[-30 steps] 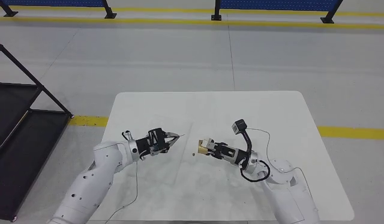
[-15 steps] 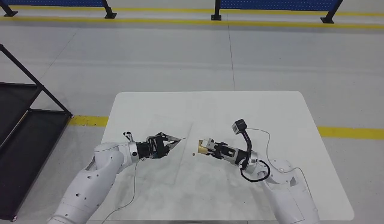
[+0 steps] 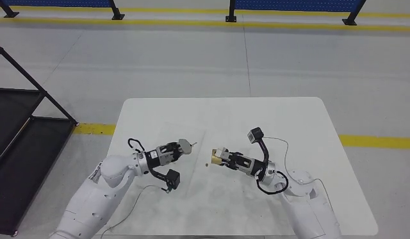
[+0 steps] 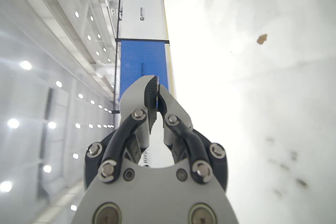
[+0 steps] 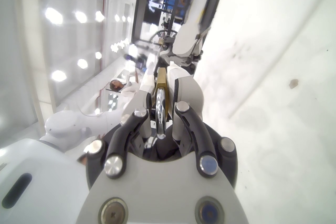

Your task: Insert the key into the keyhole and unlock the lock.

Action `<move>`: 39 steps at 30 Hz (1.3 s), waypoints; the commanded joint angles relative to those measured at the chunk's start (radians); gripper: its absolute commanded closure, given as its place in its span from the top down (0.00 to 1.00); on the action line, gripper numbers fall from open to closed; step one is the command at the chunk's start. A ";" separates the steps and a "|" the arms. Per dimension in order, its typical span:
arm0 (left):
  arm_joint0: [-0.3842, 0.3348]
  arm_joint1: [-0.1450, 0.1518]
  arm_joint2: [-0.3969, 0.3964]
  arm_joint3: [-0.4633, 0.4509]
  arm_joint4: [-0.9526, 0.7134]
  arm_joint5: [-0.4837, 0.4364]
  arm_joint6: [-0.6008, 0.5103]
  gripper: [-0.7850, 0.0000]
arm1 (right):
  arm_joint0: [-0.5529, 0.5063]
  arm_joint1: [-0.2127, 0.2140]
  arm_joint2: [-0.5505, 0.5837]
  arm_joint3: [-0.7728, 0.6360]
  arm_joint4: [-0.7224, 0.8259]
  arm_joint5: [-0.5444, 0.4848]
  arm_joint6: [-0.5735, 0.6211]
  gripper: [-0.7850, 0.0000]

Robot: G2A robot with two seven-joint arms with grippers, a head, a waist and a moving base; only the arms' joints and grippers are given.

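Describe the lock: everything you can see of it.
The lock is a small padlock with a brass-coloured body and a shiny silver shackle. The right gripper is shut on it, a finger on either side, holding it roughly level over the table. The shackle points back into the gripper. The body's end juts out toward the left gripper, with a gap between them. No key is in it.

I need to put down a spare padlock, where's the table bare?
Bare: the far half of the table, back edge to grippers, and the strip beyond the right arm. Crowded: the near middle, where the left gripper faces the right gripper holding the lock.
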 commanded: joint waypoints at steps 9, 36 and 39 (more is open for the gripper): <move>-0.015 0.005 -0.003 0.022 0.025 0.121 0.071 0.00 | 0.000 0.000 0.000 0.000 0.000 0.000 0.000 0.00; -0.141 0.044 -0.022 0.062 0.123 0.331 0.432 0.00 | 0.000 0.000 0.000 0.000 0.000 0.000 0.000 0.00; -0.173 0.044 -0.004 0.092 0.086 0.336 0.479 0.00 | 0.000 0.000 0.000 0.000 0.000 0.000 0.000 0.00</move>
